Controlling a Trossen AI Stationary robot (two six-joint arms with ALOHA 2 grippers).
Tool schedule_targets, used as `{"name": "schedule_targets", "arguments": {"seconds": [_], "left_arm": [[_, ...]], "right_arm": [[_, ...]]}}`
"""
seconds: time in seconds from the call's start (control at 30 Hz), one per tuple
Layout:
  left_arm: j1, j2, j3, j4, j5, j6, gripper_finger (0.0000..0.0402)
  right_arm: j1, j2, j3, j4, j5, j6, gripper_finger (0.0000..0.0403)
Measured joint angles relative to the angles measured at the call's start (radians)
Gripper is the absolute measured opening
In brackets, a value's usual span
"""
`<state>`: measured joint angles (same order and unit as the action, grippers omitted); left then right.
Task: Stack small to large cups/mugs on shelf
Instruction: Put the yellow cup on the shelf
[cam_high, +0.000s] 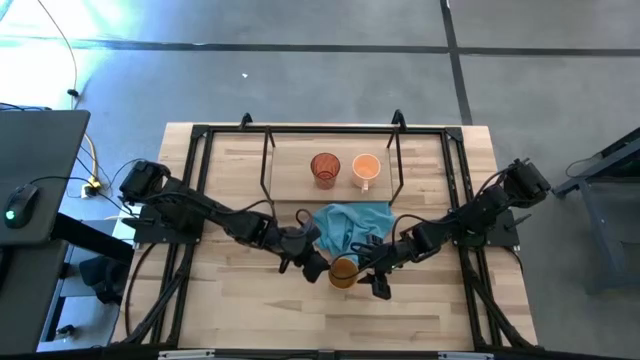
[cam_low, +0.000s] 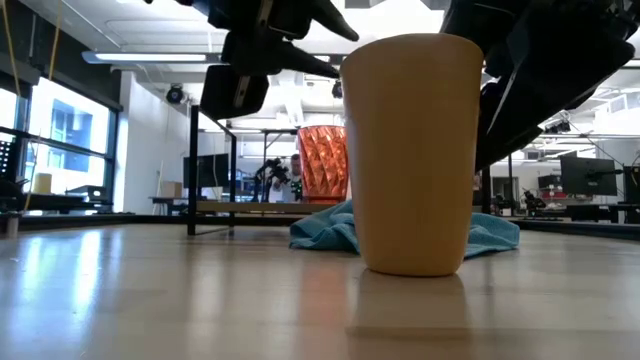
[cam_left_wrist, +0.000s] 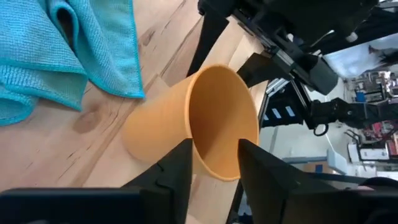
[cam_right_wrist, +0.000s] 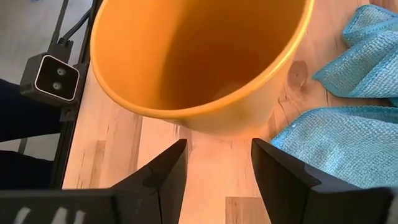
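Two grippers flank the amber-brown cup, which stands upright on the table just in front of the teal cloth. Left of the cup, the left gripper has its fingers straddling the rim, one inside and one outside, apparently parted rather than pinching. Right of the cup, the right gripper waits partly open, holding nothing. Behind the cup, the red ribbed cup and orange mug already sit on the shelf. A good grip means closing squarely on the wall, keeping the cup upright.
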<state>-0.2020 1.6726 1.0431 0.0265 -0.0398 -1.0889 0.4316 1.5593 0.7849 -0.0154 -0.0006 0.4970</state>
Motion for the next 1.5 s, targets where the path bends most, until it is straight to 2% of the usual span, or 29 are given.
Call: {"name": "schedule_targets", "arguments": {"seconds": [0.27, 0.5, 0.8, 1.1, 1.5], "left_arm": [[0.0, 0.0, 0.0, -0.03, -0.029, 0.002, 0.0192], [0.0, 0.015, 0.003, -0.029, -0.047, 0.008, 0.0204], [0.0, 0.057, 0.026, 0.007, -0.04, 0.007, 0.0204], [-0.001, 0.117, 0.075, -0.028, -0.02, 0.012, 0.0202], [-0.001, 0.14, 0.105, -0.062, -0.021, 0.019, 0.0118]], "right_arm": [[0.0, 0.0, 0.0, 0.005, -0.023, 0.002, 0.017], [0.0, -0.032, -0.001, 0.012, -0.072, 0.026, 0.017], [0.0, -0.149, -0.001, -0.018, 0.011, 0.018, 0.017], [0.0, -0.166, -0.001, -0.062, 0.025, 0.027, 0.017], [0.001, -0.166, -0.001, -0.081, 0.025, 0.031, 0.017]]}}
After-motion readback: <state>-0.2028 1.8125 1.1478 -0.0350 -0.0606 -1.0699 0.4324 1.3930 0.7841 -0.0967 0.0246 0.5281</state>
